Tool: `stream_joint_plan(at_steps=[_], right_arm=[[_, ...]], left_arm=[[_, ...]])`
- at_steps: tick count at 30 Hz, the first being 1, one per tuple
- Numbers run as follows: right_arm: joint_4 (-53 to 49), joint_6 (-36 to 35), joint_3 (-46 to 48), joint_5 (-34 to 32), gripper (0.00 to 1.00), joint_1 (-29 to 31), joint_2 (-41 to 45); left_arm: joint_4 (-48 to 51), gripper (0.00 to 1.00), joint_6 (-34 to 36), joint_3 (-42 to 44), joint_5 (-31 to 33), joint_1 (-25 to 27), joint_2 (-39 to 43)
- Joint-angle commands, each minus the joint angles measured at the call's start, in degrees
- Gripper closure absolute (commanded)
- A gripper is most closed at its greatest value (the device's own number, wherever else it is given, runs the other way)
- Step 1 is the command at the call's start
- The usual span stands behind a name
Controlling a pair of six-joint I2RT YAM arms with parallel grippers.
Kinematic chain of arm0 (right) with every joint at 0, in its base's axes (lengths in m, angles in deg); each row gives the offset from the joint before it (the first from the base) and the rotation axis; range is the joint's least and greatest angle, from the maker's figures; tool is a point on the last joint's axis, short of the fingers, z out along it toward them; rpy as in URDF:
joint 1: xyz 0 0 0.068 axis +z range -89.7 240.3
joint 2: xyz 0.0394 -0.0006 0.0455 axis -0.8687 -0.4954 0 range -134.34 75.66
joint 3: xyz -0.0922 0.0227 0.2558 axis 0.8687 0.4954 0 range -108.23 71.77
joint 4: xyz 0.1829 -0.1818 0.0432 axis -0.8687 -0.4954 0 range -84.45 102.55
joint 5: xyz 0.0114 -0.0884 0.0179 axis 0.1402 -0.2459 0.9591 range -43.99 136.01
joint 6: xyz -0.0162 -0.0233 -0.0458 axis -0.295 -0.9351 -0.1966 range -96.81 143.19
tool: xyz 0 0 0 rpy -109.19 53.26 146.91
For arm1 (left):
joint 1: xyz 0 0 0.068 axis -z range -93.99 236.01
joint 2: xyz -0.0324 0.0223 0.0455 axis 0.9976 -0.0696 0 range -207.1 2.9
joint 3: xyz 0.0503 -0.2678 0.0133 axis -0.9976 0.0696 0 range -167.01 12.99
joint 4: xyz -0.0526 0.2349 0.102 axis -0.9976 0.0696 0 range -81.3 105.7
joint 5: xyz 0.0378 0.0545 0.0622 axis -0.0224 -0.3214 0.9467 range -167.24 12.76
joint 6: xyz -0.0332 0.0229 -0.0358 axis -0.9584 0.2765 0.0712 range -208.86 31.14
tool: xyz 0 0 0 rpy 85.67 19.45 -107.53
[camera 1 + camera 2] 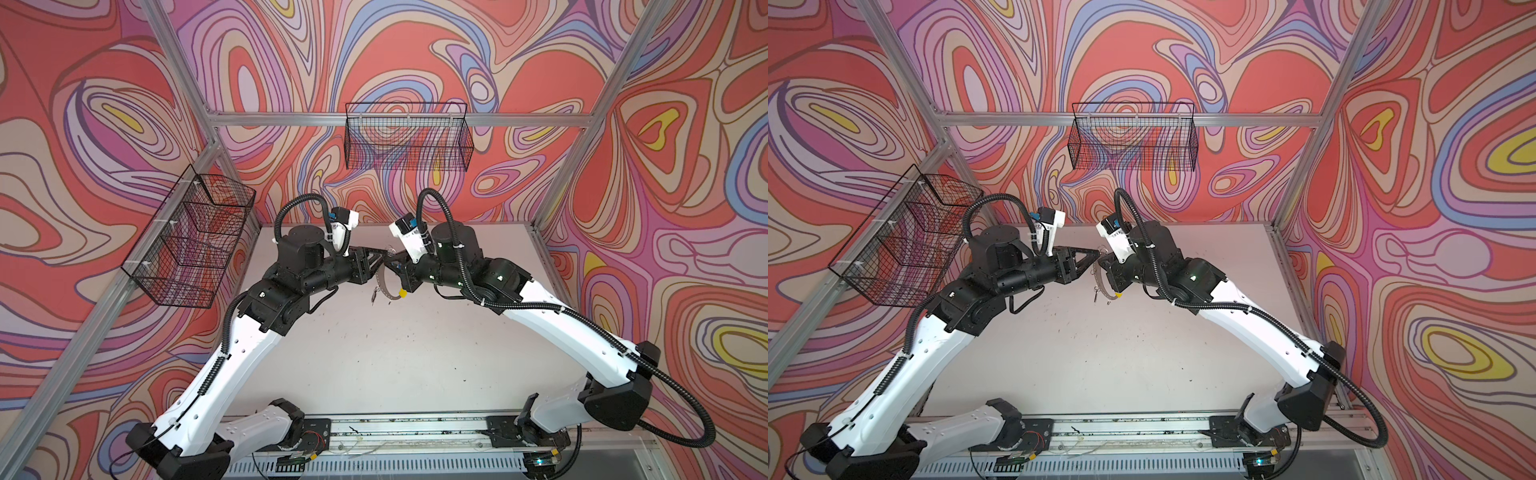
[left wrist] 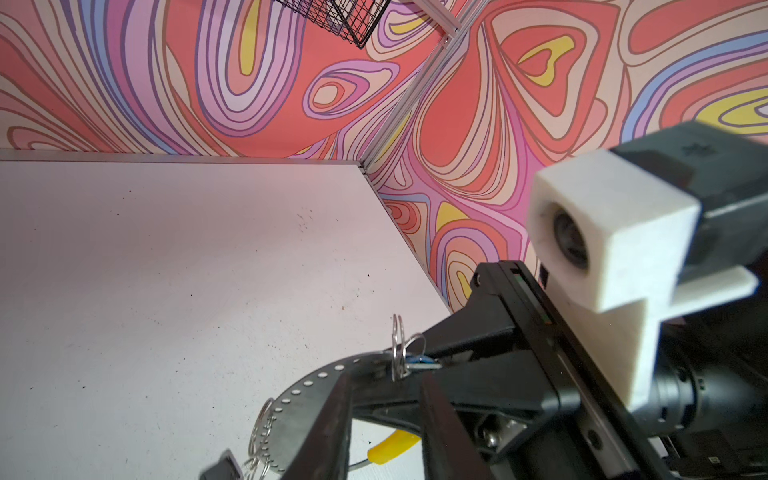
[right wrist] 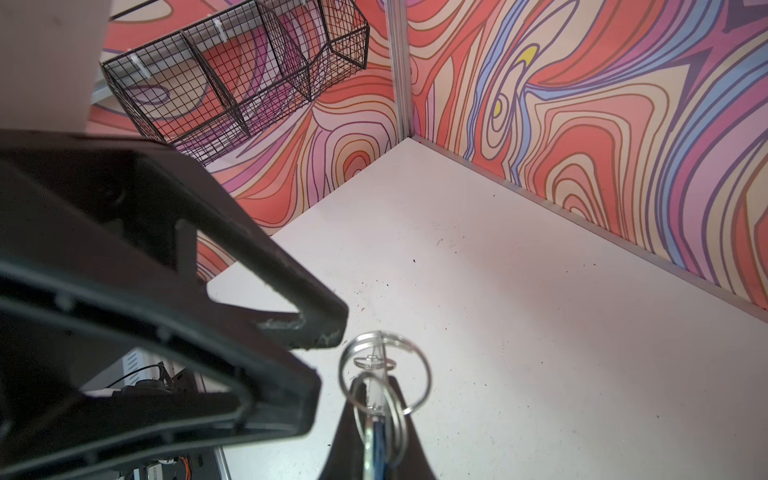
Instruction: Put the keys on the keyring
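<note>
Black-tagged silver key [image 2: 222, 469] apparently hangs low on the grey perforated metal hoop [image 2: 309, 380]; blue-tagged silver key [image 3: 378, 440], threading unclear, sits clenched in the right hand [image 3: 376, 415] atop it, left hand [image 3: 322, 357] released.

A: What sort of place is this?
B: A robot lab cell: two arms [image 1: 249, 357] sit on a rail [image 1: 415, 428] at the table's [image 1: 395, 353] near edge.
A: Not a home, then?
B: No. An aluminium frame [image 1: 291, 119] boxes the table, printed swirl panels [image 1: 415, 50] stand as walls, and wire baskets [image 1: 409, 137] hang at its back and left edges.
</note>
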Motion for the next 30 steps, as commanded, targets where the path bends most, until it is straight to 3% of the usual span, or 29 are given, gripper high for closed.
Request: stream_joint_plan(at_steps=[1,6,13,24,30], right_arm=[[1.2,0.0,-0.4,0.3,1.0,0.4,-0.1],[1.2,-0.2,-0.4,-0.1,1.0,0.6,0.0],[1.3,-0.3,0.1,-0.2,1.0,0.6,-0.1],[1.2,-0.3,-0.1,-0.2,1.0,0.7,-0.2],[1.0,-0.5,-0.1,-0.4,1.0,0.6,-0.2]], left_arm=[[-2.4,0.68,-0.4,-1.8,-1.9,-0.1,-1.2],[-2.0,0.71,-0.2,-2.2,-1.5,-0.1,-1.5],[-1.9,0.86,-0.5,-2.2,-1.0,-0.1,-1.2],[-2.0,0.75,-0.7,-2.4,-1.1,-0.1,-1.2],[-1.8,0.94,-0.8,-2.6,-0.5,-0.1,-1.3]])
